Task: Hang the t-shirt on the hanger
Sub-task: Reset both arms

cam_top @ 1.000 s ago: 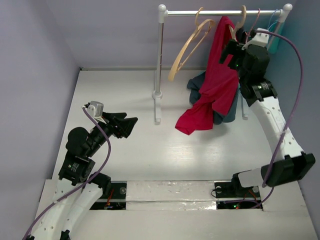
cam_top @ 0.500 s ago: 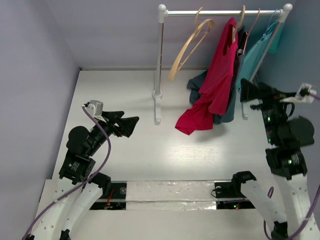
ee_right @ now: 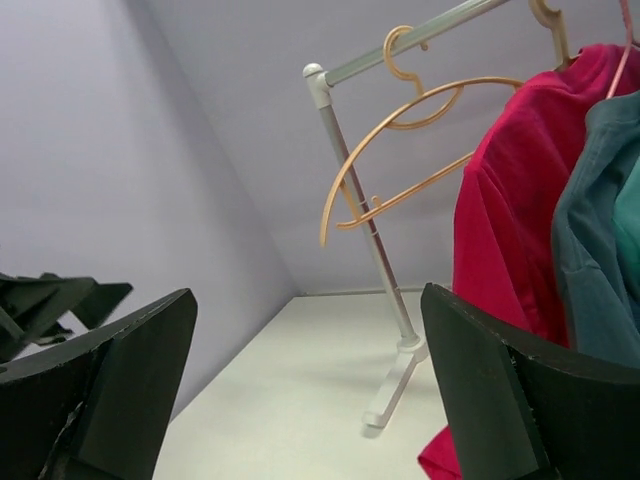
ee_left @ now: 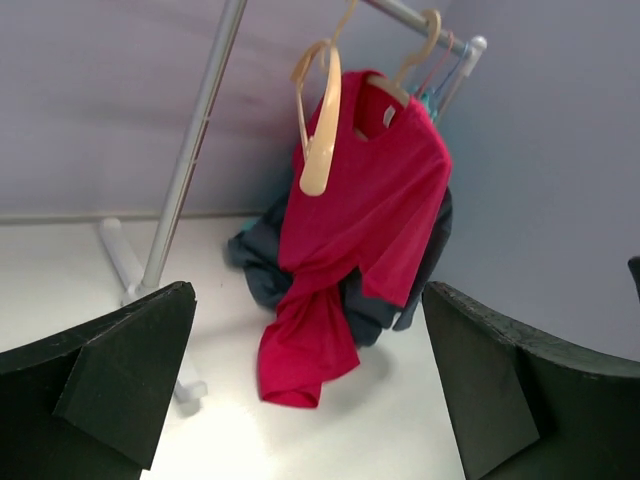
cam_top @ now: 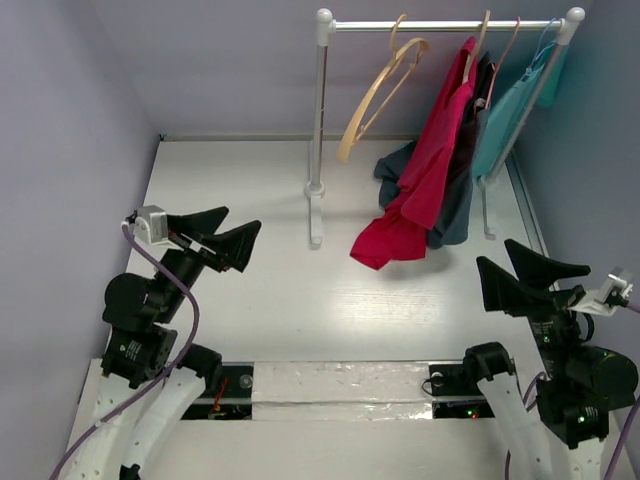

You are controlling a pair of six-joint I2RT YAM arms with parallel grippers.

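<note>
The red t-shirt (cam_top: 432, 160) hangs from a tan plastic hanger (cam_top: 484, 32) on the rail, and its lower end trails onto the table. It shows in the left wrist view (ee_left: 350, 210) with that hanger (ee_left: 415, 60), and in the right wrist view (ee_right: 510, 200). A second tan hanger (cam_top: 380, 95) hangs empty to its left. My left gripper (cam_top: 243, 222) is open and empty, at the near left, well away from the rack. My right gripper (cam_top: 495, 257) is open and empty, at the near right, below the clothes.
A dark navy garment (cam_top: 458, 205) and a teal garment (cam_top: 510, 110) hang right of the t-shirt, with a thin pink hanger (cam_top: 507, 50). The rack's white post (cam_top: 318, 110) and foot (cam_top: 316, 222) stand mid-table. Purple walls close in both sides.
My right arm has pulled away from the t-shirt's collar at the rail, down to the near right. My left gripper has shifted slightly left and back. The t-shirt stays hanging.
</note>
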